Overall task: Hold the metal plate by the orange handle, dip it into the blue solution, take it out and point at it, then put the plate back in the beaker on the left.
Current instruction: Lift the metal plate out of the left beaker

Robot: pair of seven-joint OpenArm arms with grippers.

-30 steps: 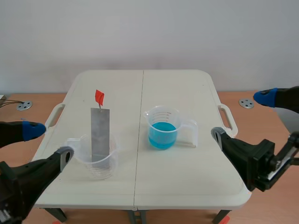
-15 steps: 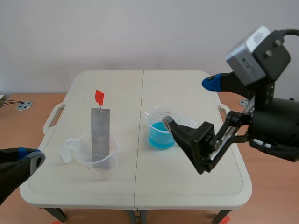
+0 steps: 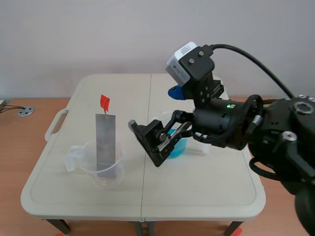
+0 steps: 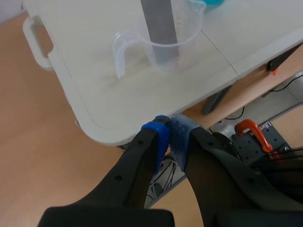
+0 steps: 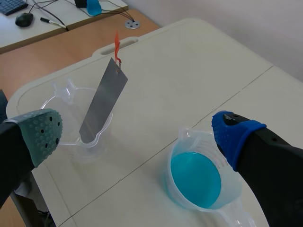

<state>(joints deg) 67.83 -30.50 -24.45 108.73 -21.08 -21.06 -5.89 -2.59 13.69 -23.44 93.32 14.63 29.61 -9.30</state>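
Left gripper [image 4: 169,136] has its fingers closed, blue pads [image 4: 157,130] pressed together with nothing between them. It sits well short of the clear beaker [image 4: 177,47], off the table [image 4: 85,66] edge and over the wood floor [image 4: 42,156].

The beaker is upright on the table. The metal plate [image 4: 158,23] stands inside it, top end out of view. The beaker's pour handle [image 4: 124,53] sticks out toward the table's carry handle [image 4: 35,43]. There is a sliver of blue liquid [image 4: 215,2] beyond the beaker, apart from it.

On the beaker's other side, below the table edge, are a table leg [image 4: 217,97] and an orange clamp [image 4: 251,130].
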